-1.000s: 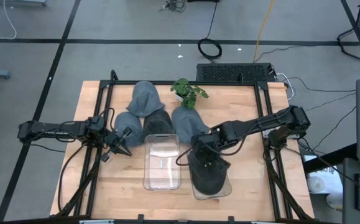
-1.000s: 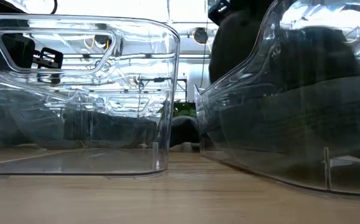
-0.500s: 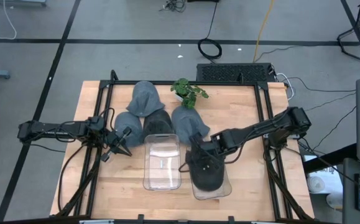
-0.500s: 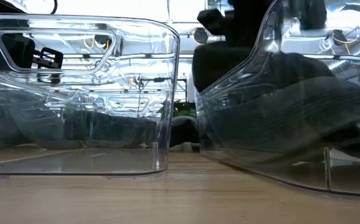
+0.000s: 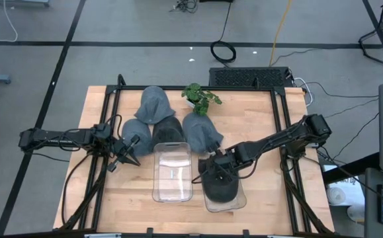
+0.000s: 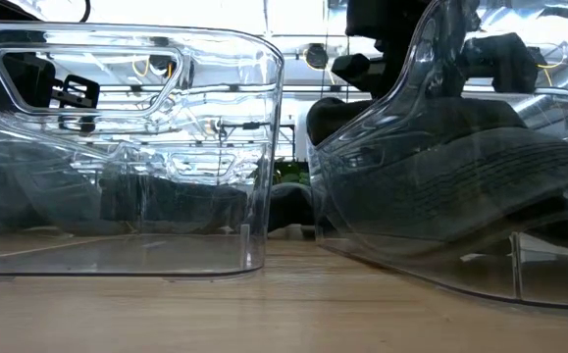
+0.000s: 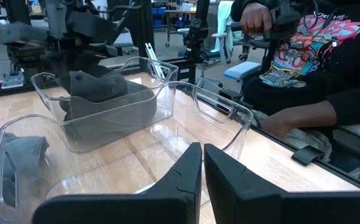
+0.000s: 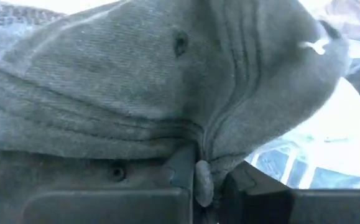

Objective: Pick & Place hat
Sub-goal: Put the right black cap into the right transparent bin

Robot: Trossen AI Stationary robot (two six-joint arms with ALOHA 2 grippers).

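Table (image 5: 257,119): three grey hats and one dark, plus a plant, at far edge. Right-hand bin (image 5: 225,197): dark hat (image 5: 219,187) now settled lower inside than a second ago. Right gripper (image 5: 215,165): lowered to bin rim, fabric fold pinched between narrow jaws; placement nearly complete. Left gripper (image 5: 133,160): closed, empty, parked beside empty bin (image 5: 172,173).
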